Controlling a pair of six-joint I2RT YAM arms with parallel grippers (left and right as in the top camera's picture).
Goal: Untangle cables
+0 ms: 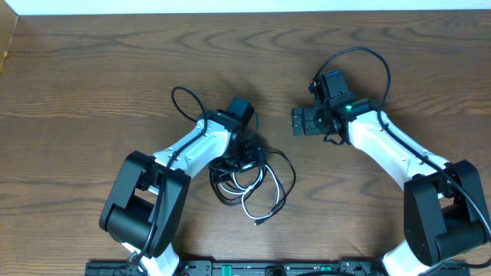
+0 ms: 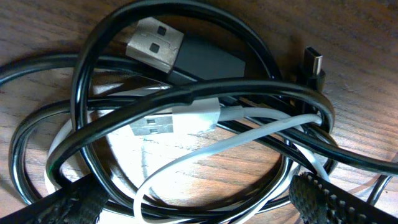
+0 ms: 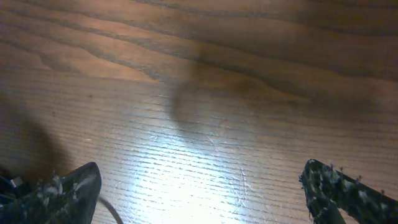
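The cables lie in one tangled heap (image 1: pixel 252 182) at the table's front middle. In the left wrist view, two black cables (image 2: pixel 93 93) loop over and under a white cable (image 2: pixel 205 149). A white USB plug (image 2: pixel 155 122), a black USB plug (image 2: pixel 155 43) and a small black plug (image 2: pixel 314 62) show. My left gripper (image 2: pixel 196 208) is open, with its fingers on either side of the heap's near loops; from overhead it (image 1: pixel 245 159) sits on the heap's far edge. My right gripper (image 1: pixel 301 121) is open and empty over bare wood (image 3: pixel 202 193), apart from the cables.
The wooden table (image 1: pixel 92 69) stretches all round. A thick black arm wire loops beside the left arm (image 1: pixel 184 100), and another (image 1: pixel 368 57) arches over the right arm. A loose plug end (image 1: pixel 259 222) points toward the front edge.
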